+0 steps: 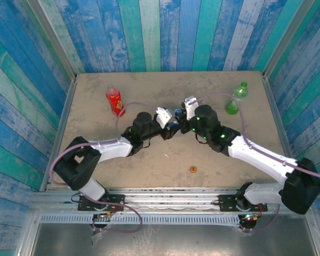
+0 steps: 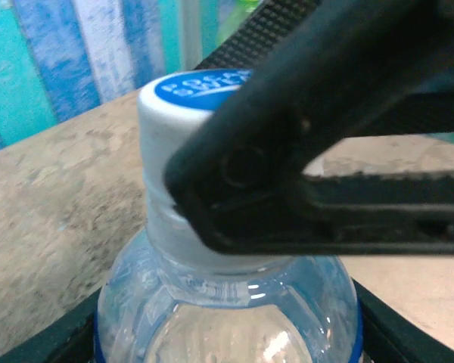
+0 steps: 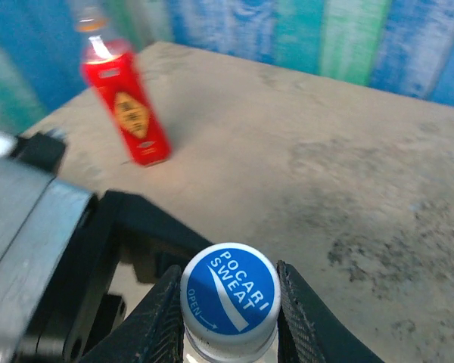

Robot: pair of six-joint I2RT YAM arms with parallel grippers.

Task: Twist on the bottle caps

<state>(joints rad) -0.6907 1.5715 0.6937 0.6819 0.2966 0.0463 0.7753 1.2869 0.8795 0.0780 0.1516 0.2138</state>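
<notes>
Orange cap (image 1: 192,169) loose on near bench (image 1: 149,165). Mid-bench — left gripper (image 2: 227,336) clamped round body of clear bottle (image 2: 212,302), upright; right gripper (image 3: 231,321) pinched shut on blue cap (image 3: 228,291), seated on the neck. Turn clockwise with light downward press, axis plumb, body braced against spin — likely cross-threads if tilted. Beyond: red bottle (image 1: 114,101) far left, green bottle (image 1: 236,100) far right.

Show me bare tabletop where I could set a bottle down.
Free: the far strip between the red bottle and the green bottle; the near middle around the orange cap, between the arms. Crowded: the centre, where both arms meet at the clear bottle.
</notes>
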